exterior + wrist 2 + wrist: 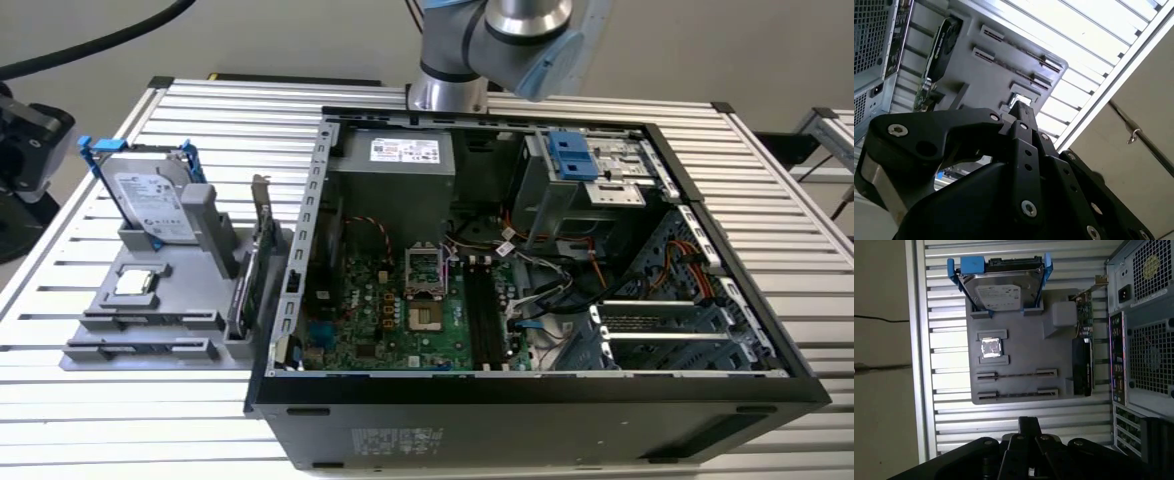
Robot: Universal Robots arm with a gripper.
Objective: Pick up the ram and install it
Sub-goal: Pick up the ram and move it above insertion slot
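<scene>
Beyond the pincer (1029, 421), which is closed and empty, lies a gray tray (1019, 347) with a white-labelled hard drive (999, 287), computer case (1144, 340) alongside

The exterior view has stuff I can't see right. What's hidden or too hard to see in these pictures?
1. Ram: in the first wrist view the gray holder's two long slots are seen from straight above, too thin to tell whether a stick sits there.
2. Arm: cut off by the exterior view's top edge.
3. Part of the holder: covered by the gripper's black body in the second wrist view.
</scene>
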